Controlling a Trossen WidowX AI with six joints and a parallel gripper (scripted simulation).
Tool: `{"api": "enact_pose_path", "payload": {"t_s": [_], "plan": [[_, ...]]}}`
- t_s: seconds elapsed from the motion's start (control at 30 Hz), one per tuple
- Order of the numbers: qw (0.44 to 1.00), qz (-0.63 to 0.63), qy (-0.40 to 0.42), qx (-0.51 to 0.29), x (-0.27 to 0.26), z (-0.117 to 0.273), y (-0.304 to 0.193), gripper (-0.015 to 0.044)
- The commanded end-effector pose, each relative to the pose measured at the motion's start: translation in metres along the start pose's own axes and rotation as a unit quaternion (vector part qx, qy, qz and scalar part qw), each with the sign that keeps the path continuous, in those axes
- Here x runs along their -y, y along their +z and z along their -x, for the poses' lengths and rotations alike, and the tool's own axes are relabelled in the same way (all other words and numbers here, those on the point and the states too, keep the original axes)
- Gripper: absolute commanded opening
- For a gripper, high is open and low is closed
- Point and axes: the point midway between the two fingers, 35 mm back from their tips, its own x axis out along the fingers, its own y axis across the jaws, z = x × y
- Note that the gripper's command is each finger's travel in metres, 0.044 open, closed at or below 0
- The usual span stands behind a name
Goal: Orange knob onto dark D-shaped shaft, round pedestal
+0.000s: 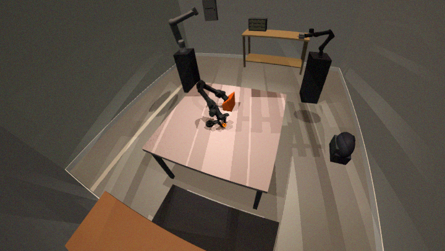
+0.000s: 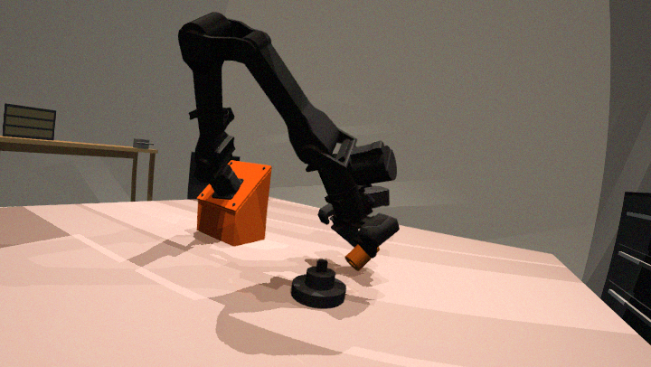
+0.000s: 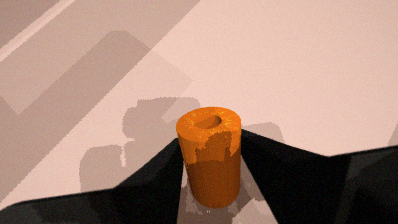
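My gripper (image 2: 364,248) is shut on the orange knob (image 2: 358,257), a short cylinder with a hole in its end face. It holds the knob tilted and a little above the table. In the wrist view the knob (image 3: 212,155) stands between the two dark fingers with its hole facing the camera. The dark round pedestal (image 2: 318,291) sits on the table with the short shaft (image 2: 322,266) sticking up from it, to the left of and below the knob. The knob is apart from the shaft. In the overhead view the knob (image 1: 224,125) lies just right of the pedestal (image 1: 210,123).
The arm's orange wedge-shaped base block (image 2: 234,202) stands on the table behind the pedestal. Off the table are two black columns with other arms (image 1: 314,75), a wooden shelf table (image 1: 274,46) and a dark cabinet (image 2: 631,264) at the right.
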Motion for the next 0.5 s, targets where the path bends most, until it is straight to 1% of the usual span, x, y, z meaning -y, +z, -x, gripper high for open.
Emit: {"api": "enact_pose_path", "payload": {"t_s": [0.0, 0.47], "plan": [[0.999, 0.001, 0.0, 0.036, 0.0, 0.003, -0.004, 0.018], [0.988, 0.002, 0.001, 0.156, -0.001, 0.009, -0.019, 0.018]]}}
